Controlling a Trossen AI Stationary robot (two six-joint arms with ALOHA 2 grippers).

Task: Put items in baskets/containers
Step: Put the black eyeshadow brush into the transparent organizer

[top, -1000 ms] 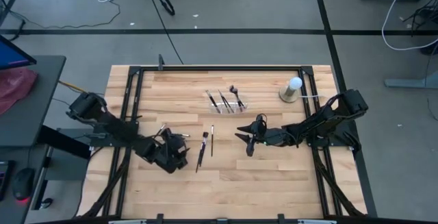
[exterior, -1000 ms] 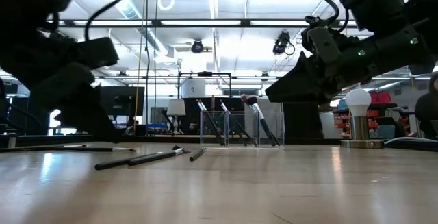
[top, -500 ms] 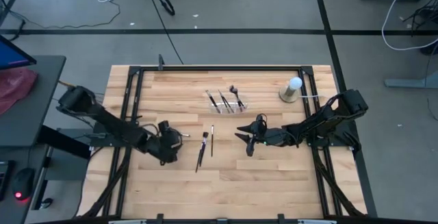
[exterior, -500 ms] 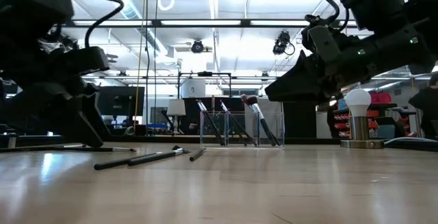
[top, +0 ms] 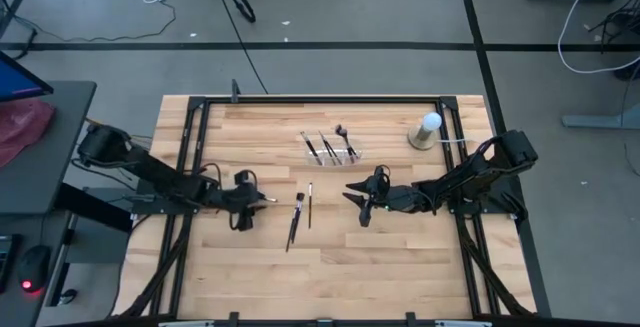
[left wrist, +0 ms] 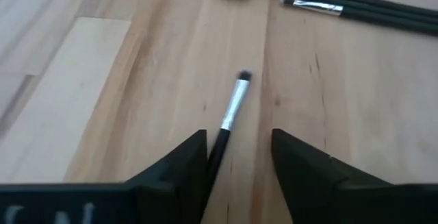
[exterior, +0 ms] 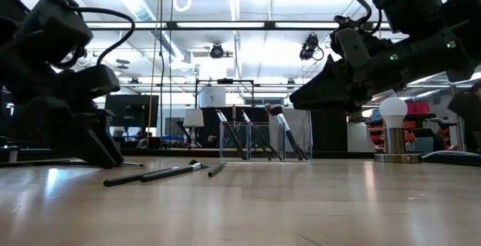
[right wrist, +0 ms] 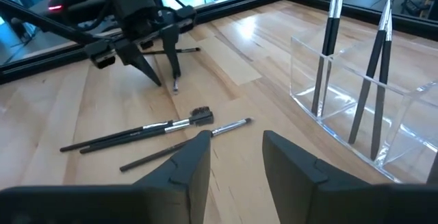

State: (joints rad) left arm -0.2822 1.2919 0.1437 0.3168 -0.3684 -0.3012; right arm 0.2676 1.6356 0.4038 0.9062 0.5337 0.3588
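Note:
The clear tray (top: pixel 332 149) sits toward the far middle of the table, with at least five brushes leaning in its compartments (right wrist: pixel 327 42). Three more brushes lie on the wood before it (top: pixel 297 217) (right wrist: pixel 147 132). One small brush with a silver ferrule (left wrist: pixel 235 104) lies between the open fingers of my left gripper (left wrist: pixel 238 135) (top: pixel 248 205), which points down at the table left of centre. My right gripper (top: pixel 358 205) (right wrist: pixel 236 138) hovers open right of centre, holding nothing. My left gripper stands over the small brush's dark handle (left wrist: pixel 216 150) from above, one finger on each side. The handle runs right beside one finger (left wrist: pixel 185 159); I cannot tell whether they touch. The brush lies flat on the table.
A white ball on a tan round base (top: pixel 426 131) stands near the far right corner, right of the tray. A black frame (top: pixel 320 98) rims the table. Bare wood spans the near half. Another thin brush (exterior: pixel 64 161) lies left of the left gripper.
My left gripper has moved toward the table's far edge and come down, its fingers now pointing at the table over the small brush, while its arm has drawn back to the left. My right gripper has kept still.

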